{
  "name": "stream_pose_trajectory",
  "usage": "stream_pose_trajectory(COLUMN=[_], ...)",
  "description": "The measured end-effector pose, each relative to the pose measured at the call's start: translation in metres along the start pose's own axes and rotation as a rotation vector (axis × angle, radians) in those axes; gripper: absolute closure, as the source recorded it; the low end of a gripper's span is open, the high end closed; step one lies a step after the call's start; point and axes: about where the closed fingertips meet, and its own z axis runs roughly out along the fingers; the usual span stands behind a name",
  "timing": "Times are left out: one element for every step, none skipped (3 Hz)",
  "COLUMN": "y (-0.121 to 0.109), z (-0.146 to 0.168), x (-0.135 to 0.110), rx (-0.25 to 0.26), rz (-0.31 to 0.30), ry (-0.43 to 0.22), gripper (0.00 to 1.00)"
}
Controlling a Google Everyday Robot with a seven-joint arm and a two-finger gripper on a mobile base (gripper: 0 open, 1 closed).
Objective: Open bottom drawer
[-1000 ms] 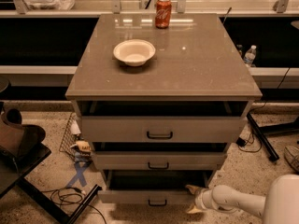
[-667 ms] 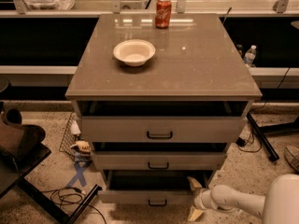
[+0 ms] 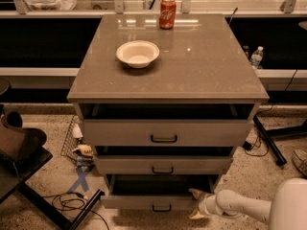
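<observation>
Hand [image 3: 195, 204] position was low at the right end of the bottom drawer [image 3: 144, 202], close to the floor, with the white arm [image 3: 240, 206] reaching in from the lower right. The two fingers [image 3: 194, 193] were spread apart, one above and one below the level of the drawer front's right corner. No object was clamped between them. Whether either finger touched the panel could not be determined.

The bottom drawer sat at the foot of the cabinet, below the middle drawer [image 3: 163, 165] and the top drawer [image 3: 165, 132]. Its front stood forward of the cabinet body, with a dark gap visible behind it. Its small black handle [image 3: 161, 208] was at the centre of the panel, well to the left of the hand and not engaged.

Change over the last second was minor. The hand had shifted only slightly beside the same corner, and the drawer front showed no clear travel in that time. The bowl [image 3: 137, 53] and the can [image 3: 167, 13] on the surface [image 3: 201, 75] had not moved.

Assessment: the drawer appeared partly open already, so the task was probably near completion. With the hand unclamped at the panel's edge and not on the handle, any further pull would likely require a hook behind the right edge or a regrasp. An off-centre pull risked skewing the drawer in its runners.
</observation>
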Motion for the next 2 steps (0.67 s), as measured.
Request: stream_pose_trajectory(y=[0.0010,0.0019], z=[0.0013,0.0029], x=[-0.0011,-0.0011], rx=[-0.002,-0.006], rz=[0.000,0.001], ry=[-0.002,0.005], gripper=[0.03,0.00])
